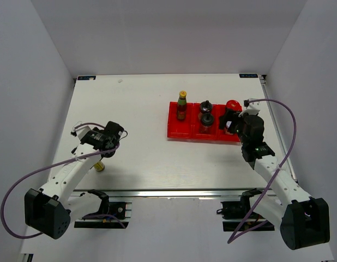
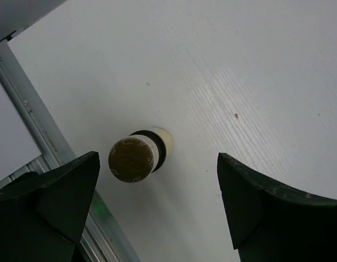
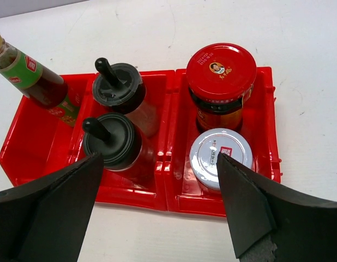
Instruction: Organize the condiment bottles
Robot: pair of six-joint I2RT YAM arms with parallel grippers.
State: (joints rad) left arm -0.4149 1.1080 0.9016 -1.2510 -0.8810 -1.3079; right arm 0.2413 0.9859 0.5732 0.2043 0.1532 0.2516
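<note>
A small brown-lidded jar stands on the table near the front edge. From above in the left wrist view, its cap point(image 2: 131, 159) sits just right of my left finger. My left gripper point(image 1: 107, 146) point(image 2: 157, 202) is open above it and holds nothing. In the red tray point(image 1: 179, 132) stand the yellow-capped bottle point(image 1: 181, 106) point(image 3: 28, 75), two black-capped shakers point(image 1: 206, 107) point(image 3: 117, 87) point(image 3: 110, 143), the red-lidded jar point(image 1: 232, 105) point(image 3: 221, 71) and the silver-lidded jar point(image 3: 220, 155). My right gripper point(image 1: 232, 122) point(image 3: 157, 202) is open and empty over the tray's near right part.
The tray point(image 3: 174, 197) has three compartments: bottle on the left, shakers in the middle, jars on the right. An aluminium rail point(image 2: 46, 139) runs along the table's front edge, close to the lone jar. Grey walls enclose the table.
</note>
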